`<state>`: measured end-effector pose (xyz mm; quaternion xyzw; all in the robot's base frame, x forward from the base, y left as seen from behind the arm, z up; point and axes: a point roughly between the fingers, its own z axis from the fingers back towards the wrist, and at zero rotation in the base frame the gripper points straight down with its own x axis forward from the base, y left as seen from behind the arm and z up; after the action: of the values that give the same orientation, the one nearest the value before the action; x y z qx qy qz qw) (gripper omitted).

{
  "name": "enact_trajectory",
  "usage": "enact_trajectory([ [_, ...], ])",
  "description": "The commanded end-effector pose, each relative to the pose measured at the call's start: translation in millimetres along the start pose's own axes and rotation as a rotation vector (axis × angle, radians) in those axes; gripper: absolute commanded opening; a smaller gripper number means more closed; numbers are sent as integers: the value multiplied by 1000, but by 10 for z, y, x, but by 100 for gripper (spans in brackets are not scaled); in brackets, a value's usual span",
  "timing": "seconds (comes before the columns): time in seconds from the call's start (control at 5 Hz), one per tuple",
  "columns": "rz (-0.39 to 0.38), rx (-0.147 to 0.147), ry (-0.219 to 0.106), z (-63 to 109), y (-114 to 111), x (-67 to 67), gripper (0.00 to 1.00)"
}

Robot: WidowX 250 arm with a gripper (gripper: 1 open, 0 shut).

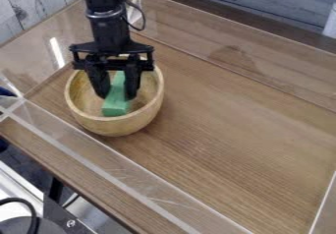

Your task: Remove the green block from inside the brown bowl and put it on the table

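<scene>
Green block (118, 98), flat bar, pinched by claw (114, 87) inside round wooden bowl (141, 118).

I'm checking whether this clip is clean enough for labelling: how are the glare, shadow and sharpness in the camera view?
Camera view: soft and low-resolution throughout; pale glare streaks on the clear acrylic walls and a faint sheen on the table; the gripper shades the brown bowl interior, yet the green block stays bright and distinct.

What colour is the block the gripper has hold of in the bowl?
Bright green block, seen in the camera view, the only one, against the pale tan bowl.
</scene>
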<state>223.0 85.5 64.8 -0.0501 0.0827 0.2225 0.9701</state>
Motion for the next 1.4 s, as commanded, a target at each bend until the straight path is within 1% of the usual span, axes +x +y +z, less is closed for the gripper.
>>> enact_trajectory([
  [0.0, -13, -9, -91, 263, -59, 81, 0],
  [0.4, -14, -24, -89, 371, -110, 88, 0],
  [0.8, -39, -63, -87, 567, -286, 127, 0],
  [1.0, -75, -84, -82, 683, -508, 170, 0],
  [1.2, -132, -86, -69, 664, -874, 245, 0],
])
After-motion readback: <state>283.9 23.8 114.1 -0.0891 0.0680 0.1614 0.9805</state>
